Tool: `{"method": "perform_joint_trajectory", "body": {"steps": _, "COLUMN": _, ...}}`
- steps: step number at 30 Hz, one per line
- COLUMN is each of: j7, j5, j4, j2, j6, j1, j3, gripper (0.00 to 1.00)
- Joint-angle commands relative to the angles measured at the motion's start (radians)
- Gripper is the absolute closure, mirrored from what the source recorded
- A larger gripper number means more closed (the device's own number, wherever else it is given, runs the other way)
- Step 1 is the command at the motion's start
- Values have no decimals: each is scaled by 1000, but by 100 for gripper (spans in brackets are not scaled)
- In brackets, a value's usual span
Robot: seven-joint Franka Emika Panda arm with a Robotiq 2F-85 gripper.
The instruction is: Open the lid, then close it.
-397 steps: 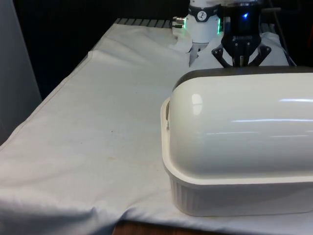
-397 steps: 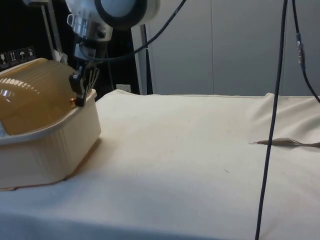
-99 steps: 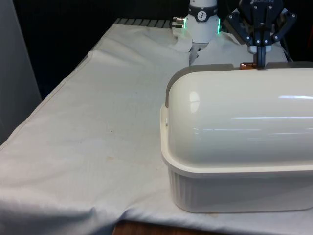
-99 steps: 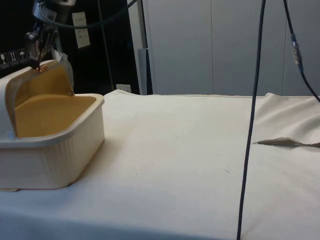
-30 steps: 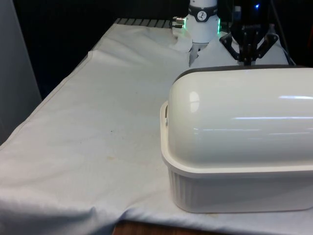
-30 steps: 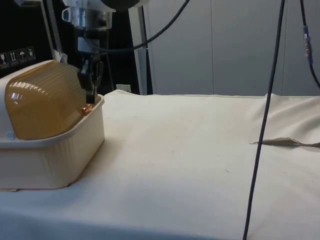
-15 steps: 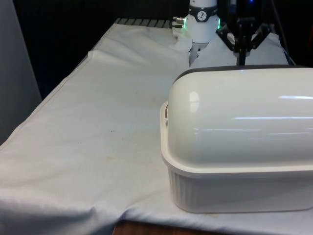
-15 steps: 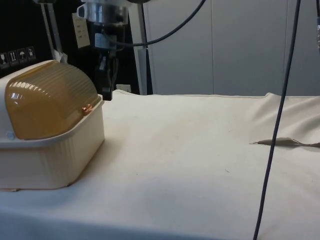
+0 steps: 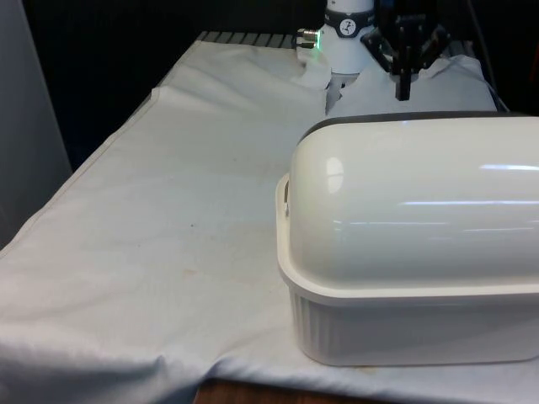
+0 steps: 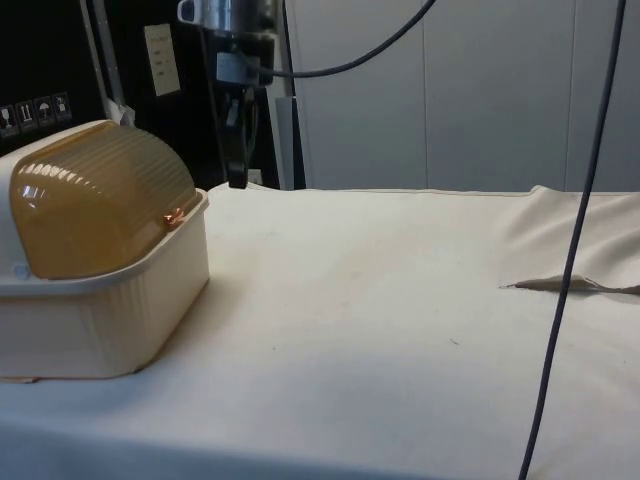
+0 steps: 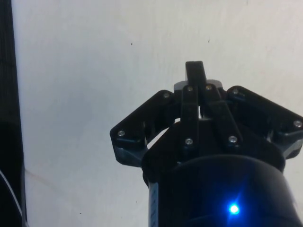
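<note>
Here the bread box (image 9: pixel 413 252) fills the lower right of the front view, a cream tub with ribbed walls under a smooth rounded lid (image 9: pixel 421 202). The lid is down, its lower edge meeting the tub's rim along the whole near side. In the side view the same bread box (image 10: pixel 100 300) sits at the left edge of the frame, the lid (image 10: pixel 95 205) looking amber and ribbed, with a small copper handle (image 10: pixel 173 216) at its front edge just above the tub's lip.

The white cloth (image 9: pixel 168 210) runs from the lower left of the front view up to the top centre, lightly creased near the bottom edge; in the side view the cloth (image 10: pixel 400 330) spreads across the middle and right, with a fold bunched at the right edge. A dark cable (image 10: pixel 570 260) hangs down the right side of that frame.

The gripper (image 9: pixel 404 91) hangs at the top of the front view, right of centre, above and behind the lid and clear of it. In the side view the gripper (image 10: pixel 236 178) points straight down in the upper left, just right of the box, touching nothing. In the wrist view the gripper (image 11: pixel 195 71) has its 2 fingers (image 11: pixel 194 78) pressed together with nothing between them, over bare cloth.
</note>
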State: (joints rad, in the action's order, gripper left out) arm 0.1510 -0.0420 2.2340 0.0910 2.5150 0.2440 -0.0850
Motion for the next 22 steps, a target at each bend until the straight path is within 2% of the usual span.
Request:
{"method": "perform_joint_trajectory", "body": {"steps": 1, "j7": -3, "j5": 8, "j4": 9, "j2": -8, "j6": 8, "j1": 0, "j3": -2, "gripper": 99}}
{"method": "perform_joint_trajectory", "body": {"steps": 4, "j7": 1, "j5": 0, "j4": 11, "j2": -12, "j6": 0, "j1": 0, "j3": 0, "gripper": 85}}
{"method": "perform_joint_trajectory", "body": {"steps": 5, "j7": -3, "j5": 8, "j4": 18, "j2": -17, "j6": 8, "j1": 0, "j3": -2, "gripper": 85}}
{"method": "perform_joint_trajectory", "body": {"steps": 9, "j7": -3, "j5": 9, "j4": 21, "j2": -21, "j6": 8, "j1": 0, "j3": -2, "gripper": 65}}
{"method": "perform_joint_trajectory", "body": {"steps": 10, "j7": -3, "j5": 9, "j4": 22, "j2": -21, "j6": 8, "j1": 0, "j3": -2, "gripper": 56}}
{"method": "perform_joint_trajectory", "body": {"steps": 12, "j7": 1, "j5": 0, "j4": 14, "j2": -15, "j6": 0, "j1": 0, "j3": 0, "gripper": 44}}
{"method": "perform_joint_trajectory", "body": {"steps": 13, "j7": -3, "j5": 9, "j4": 22, "j2": -22, "j6": 8, "j1": 0, "j3": -2, "gripper": 44}}
{"method": "perform_joint_trajectory", "body": {"steps": 16, "j7": -3, "j5": 9, "j4": 23, "j2": -23, "j6": 8, "j1": 0, "j3": -1, "gripper": 30}}
{"method": "perform_joint_trajectory", "body": {"steps": 17, "j7": -3, "j5": 9, "j4": 23, "j2": -23, "j6": 7, "j1": 0, "j3": -2, "gripper": 21}}
{"method": "perform_joint_trajectory", "body": {"steps": 19, "j7": -2, "j5": 7, "j4": 20, "j2": -21, "j6": 5, "j1": 0, "j3": -1, "gripper": 11}}
{"method": "perform_joint_trajectory", "body": {"steps": 22, "j7": -1, "j5": 5, "j4": 19, "j2": -19, "j6": 4, "j1": 0, "j3": -1, "gripper": 2}}
